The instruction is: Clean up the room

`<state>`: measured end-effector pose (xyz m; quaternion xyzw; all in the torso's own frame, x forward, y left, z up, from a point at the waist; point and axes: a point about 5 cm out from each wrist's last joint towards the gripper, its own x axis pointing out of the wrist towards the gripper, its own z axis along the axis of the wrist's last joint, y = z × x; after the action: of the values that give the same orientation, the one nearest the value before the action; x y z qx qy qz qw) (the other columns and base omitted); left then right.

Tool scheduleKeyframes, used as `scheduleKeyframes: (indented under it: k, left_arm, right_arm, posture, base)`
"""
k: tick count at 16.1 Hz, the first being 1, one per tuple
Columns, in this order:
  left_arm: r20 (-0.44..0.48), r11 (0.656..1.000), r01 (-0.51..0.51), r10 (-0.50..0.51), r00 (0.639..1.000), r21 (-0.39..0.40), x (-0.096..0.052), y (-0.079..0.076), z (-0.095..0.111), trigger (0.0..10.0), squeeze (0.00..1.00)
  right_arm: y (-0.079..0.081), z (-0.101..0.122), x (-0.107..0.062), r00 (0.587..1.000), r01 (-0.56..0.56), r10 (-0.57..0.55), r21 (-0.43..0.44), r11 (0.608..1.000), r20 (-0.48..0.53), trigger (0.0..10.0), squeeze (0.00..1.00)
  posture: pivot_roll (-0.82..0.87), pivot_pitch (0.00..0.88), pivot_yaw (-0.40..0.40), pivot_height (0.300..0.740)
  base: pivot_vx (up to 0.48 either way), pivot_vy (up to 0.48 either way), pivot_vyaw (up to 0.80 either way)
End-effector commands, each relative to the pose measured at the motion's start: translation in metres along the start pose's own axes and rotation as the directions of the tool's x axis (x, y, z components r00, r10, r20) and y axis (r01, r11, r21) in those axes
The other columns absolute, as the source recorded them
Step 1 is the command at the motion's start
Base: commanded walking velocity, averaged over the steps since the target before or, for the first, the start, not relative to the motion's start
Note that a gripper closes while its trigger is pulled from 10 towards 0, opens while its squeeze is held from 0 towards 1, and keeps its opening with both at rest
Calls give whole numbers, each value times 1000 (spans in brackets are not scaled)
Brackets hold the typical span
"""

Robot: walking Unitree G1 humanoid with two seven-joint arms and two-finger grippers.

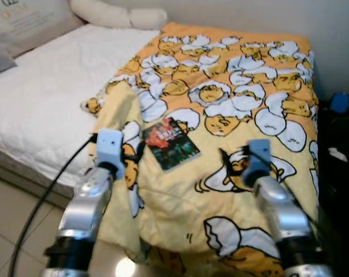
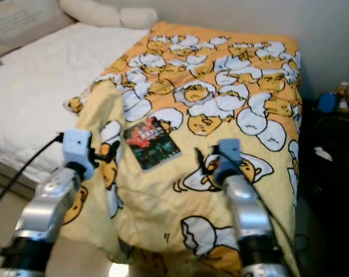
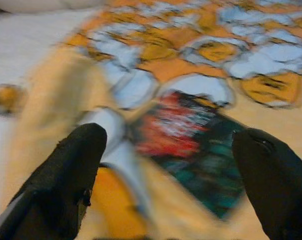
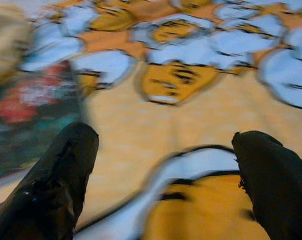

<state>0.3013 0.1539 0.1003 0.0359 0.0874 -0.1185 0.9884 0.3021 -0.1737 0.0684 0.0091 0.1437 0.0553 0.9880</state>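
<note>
1. The bed carries a white quilted mattress cover, and a yellow blanket printed with cartoon egg figures covers the side on the robot's right. Its near edge hangs over the foot of the bed toward the floor.
2. The blanket's left edge is folded back on itself into a raised ridge, so it is not yet laid flat; smoothing it appears to be part of the tidying.
3. A book with a dark red-and-green cover lies flat on the blanket, just beside the fold. It is the loose item most likely to be put away.
4. The left gripper is held above the blanket with its two black fingers spread wide. It holds nothing. The left wrist view shows the book between the fingers, which suggests the arm is lined up for a pick.
5. The right gripper hovers over bare blanket to the right of the book, fingers wide apart and empty. It is probably positioned to steady the fabric or to assist.
6. Pillows rest against the wall at the head of the bed, well apart from the grippers.
</note>
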Motion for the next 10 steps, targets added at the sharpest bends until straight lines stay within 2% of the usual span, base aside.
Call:
scheduleKeyframes:
  k: [1, 8, 10]
  left_arm:
    - [-4, 1000, -8, 8, 1000, 13, -1, 4, 1, 10000, 251]
    - [-7, 1000, -9, 10, 1000, 15, 0, 4, 1, 10000, 239]
    - [-7, 1000, -22, 22, 1000, 17, -1, 4, 0, 10000, 220]
  right_arm:
    - [3, 4, 1, 1000, -6, 6, 2, 1000, 13, 10000, 0]
    - [3, 4, 2, 1000, -8, 8, -5, 1000, 10, 10000, 0]
    - [3, 3, 1, 1000, -6, 6, -6, 1000, 10, 10000, 0]
  posture:
    - [-4, 0, 50, 740]
    - [-3, 0, 50, 740]
    - [-3, 0, 50, 740]
  base:
    - [296, 0, 0]
    - [296, 0, 0]
    - [0, 0, 0]
